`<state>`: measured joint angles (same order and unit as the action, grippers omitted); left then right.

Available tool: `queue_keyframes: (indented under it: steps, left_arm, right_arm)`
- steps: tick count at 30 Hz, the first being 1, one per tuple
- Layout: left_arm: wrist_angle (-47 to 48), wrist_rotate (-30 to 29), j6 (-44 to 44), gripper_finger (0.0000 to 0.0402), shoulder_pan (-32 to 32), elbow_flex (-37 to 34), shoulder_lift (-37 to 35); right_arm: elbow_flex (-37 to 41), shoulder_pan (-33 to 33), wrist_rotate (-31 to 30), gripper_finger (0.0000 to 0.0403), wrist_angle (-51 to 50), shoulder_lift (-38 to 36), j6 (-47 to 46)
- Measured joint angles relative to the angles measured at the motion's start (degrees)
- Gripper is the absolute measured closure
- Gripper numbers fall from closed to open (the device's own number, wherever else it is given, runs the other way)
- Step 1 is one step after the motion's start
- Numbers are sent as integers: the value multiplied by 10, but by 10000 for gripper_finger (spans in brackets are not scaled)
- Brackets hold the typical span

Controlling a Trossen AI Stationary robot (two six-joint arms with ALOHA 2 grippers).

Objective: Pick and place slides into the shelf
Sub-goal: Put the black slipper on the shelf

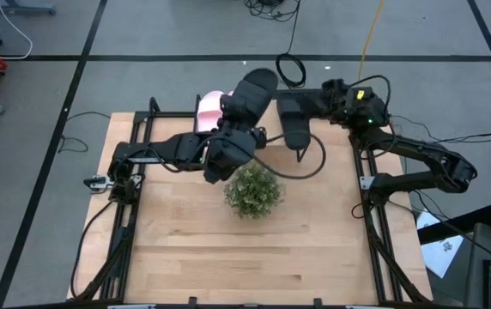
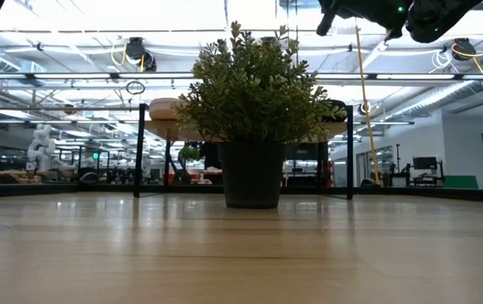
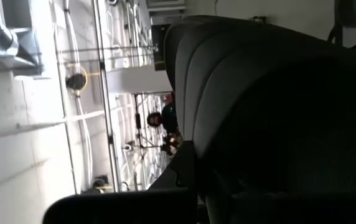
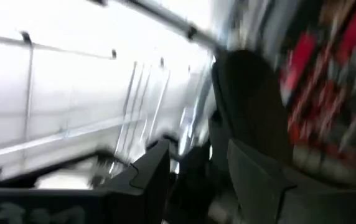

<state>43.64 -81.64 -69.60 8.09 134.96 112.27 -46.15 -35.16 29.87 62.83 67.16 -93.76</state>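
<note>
My left tool (image 1: pixel 239 120) is closed on a black slide (image 1: pixel 252 93) and holds it raised over the far edge of the worktop (image 1: pixel 228 257), tilted, toe end pointing away from the arm. In the left wrist view this slide (image 3: pixel 271 112) fills most of the picture: matte, dark, with broad rounded ridges across its surface.

My right tool (image 1: pixel 307 105) sits at the far right of the worktop, just beside a second black slide (image 1: pixel 295 124). In the right wrist view its two dark fingers (image 4: pixel 150 171) stand apart, open, with the second black slide (image 4: pixel 246 93) just beyond them; whether a finger touches it I cannot tell, as that view is blurred.

A pale pink slide (image 1: pixel 209 107) lies to the left of the raised black one, partly covered by my left arm.

The shelf (image 2: pixel 140 152), seen from the low view, has thin black upright legs and a light board, and stands at the far end of the worktop.

Obstruction: a round, bushy green plant (image 1: pixel 252 190) in a dark tapered pot (image 2: pixel 252 173) stands on the worktop just in front of my left tool, between the near edge and the shelf, and hides the middle of the shelf in the low view. A black cable (image 1: pixel 312 163) loops over the light, plank-grained wooden worktop beside the plant.
</note>
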Motion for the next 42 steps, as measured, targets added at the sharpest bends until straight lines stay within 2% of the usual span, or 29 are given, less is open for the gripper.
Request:
queue_keyframes:
  steps: [6, 11, 17, 27, 34, 42]
  left_arm:
    - [-19, -1, 68, 401, -19, 0, 6]
    - [-99, -7, 128, 401, -41, 0, 24]
    - [-123, -27, 133, 401, -66, 0, 62]
    - [-150, -57, 100, 402, -118, 0, 133]
    - [-172, -54, 91, 402, -130, 0, 147]
    - [-166, -26, 114, 401, -119, 0, 149]
  right_arm:
    - [0, -16, -105, 253, 2, -13, 84]
    - [0, -28, -174, 254, 1, -22, 126]
    - [0, -43, -203, 254, -5, -29, 166]
    - [0, -79, -298, 254, -5, -51, 239]
    - [-1, -111, -314, 254, -20, -67, 288]
    - [-1, -131, -313, 255, -84, -74, 291]
